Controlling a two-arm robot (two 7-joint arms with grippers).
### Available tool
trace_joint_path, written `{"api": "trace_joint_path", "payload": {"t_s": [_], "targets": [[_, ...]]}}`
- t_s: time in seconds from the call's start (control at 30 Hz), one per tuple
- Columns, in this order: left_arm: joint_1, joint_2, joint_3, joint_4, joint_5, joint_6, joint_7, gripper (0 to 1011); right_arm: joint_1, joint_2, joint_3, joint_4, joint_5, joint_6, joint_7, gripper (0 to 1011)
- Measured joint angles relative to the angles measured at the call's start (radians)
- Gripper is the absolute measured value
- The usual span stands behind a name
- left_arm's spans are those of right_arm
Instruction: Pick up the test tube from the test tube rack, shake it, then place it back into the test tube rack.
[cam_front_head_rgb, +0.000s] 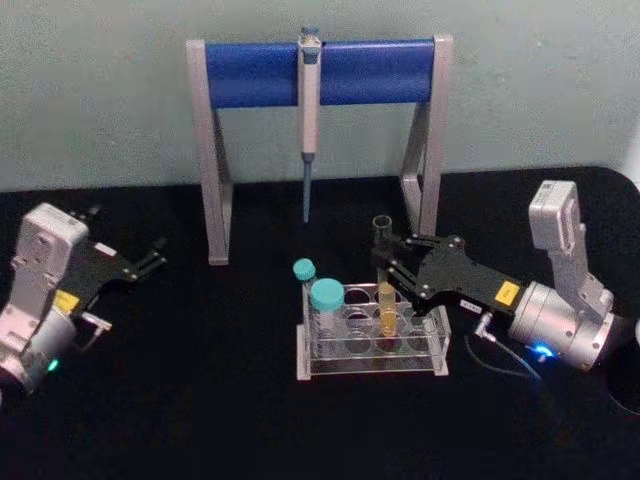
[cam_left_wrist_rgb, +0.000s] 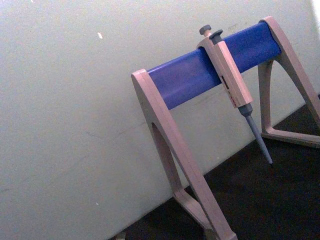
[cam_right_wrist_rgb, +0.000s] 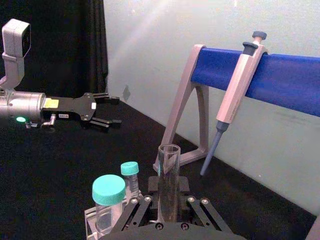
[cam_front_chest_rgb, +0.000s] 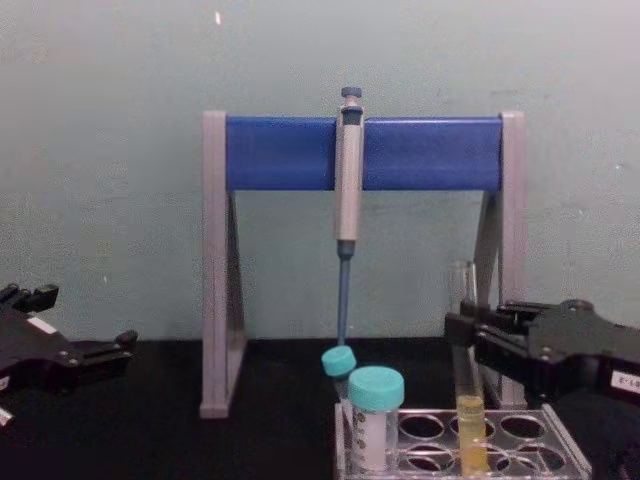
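Here, in the head view, the test tube (cam_front_head_rgb: 383, 262) stands upright in a back-row hole of the test tube rack (cam_front_head_rgb: 312, 372), near the middle of the black table (cam_front_head_rgb: 200, 400). It is a long, slim, clear glass tube with an open mouth and yellow liquid in its lower part. The right gripper (cam_front_head_rgb: 384, 268) reaches in from the right and is clamped on the test tube above the liquid. Two teal-capped tubes (cam_front_head_rgb: 325, 296) stand at the rack's left end. Behind, a grey-blue pipette (cam_front_head_rgb: 310, 110) hangs from the blue crossbar of a grey-legged stand (cam_front_head_rgb: 250, 72). The left gripper (cam_front_head_rgb: 128, 232) rests well apart at the left, its fingers spread.

The left wrist view shows the stand (cam_left_wrist_rgb: 200, 75) and the pipette (cam_left_wrist_rgb: 232, 75) against a pale wall (cam_left_wrist_rgb: 75, 100).

In the right wrist view, the test tube (cam_right_wrist_rgb: 168, 170) rises between the right gripper's finger pads (cam_right_wrist_rgb: 182, 186), its open rim clear above them. The teal-capped tubes (cam_right_wrist_rgb: 108, 189) stand beside it, and the left gripper (cam_right_wrist_rgb: 107, 110) shows farther off, spread wide.

From the chest view, the test tube (cam_front_chest_rgb: 462, 300) stands with its round bottom down in the test tube rack (cam_front_chest_rgb: 560, 455), and the yellow liquid fills only the part near the holes. The right gripper (cam_front_chest_rgb: 468, 338) holds it just above that, while the left gripper (cam_front_chest_rgb: 85, 318) sits low at the left edge.
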Motion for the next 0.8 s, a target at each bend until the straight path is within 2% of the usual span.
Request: {"api": "trace_joint_path", "payload": {"t_s": [0.13, 0.27, 0.37, 0.5, 0.8], "targets": [[0.0, 0.0, 0.0, 0.0, 0.0, 0.0, 0.0, 1002, 0.0, 0.0, 0.0, 0.0, -0.002, 0.002, 0.0, 295], [0.0, 0.0, 0.0, 0.0, 0.0, 0.0, 0.0, 1001, 0.0, 0.0, 0.0, 0.0, -0.002, 0.002, 0.0, 448], [0.0, 0.0, 0.0, 0.0, 0.0, 0.0, 0.0, 1001, 0.0, 0.0, 0.0, 0.0, -0.002, 0.002, 0.0, 505], [0.0, 0.0, 0.0, 0.0, 0.0, 0.0, 0.0, 1001, 0.0, 0.0, 0.0, 0.0, -0.002, 0.001, 0.0, 672], [0.0, 0.0, 0.0, 0.0, 0.0, 0.0, 0.0, 1001, 0.0, 0.0, 0.0, 0.0, -0.001, 0.001, 0.0, 915]]}}
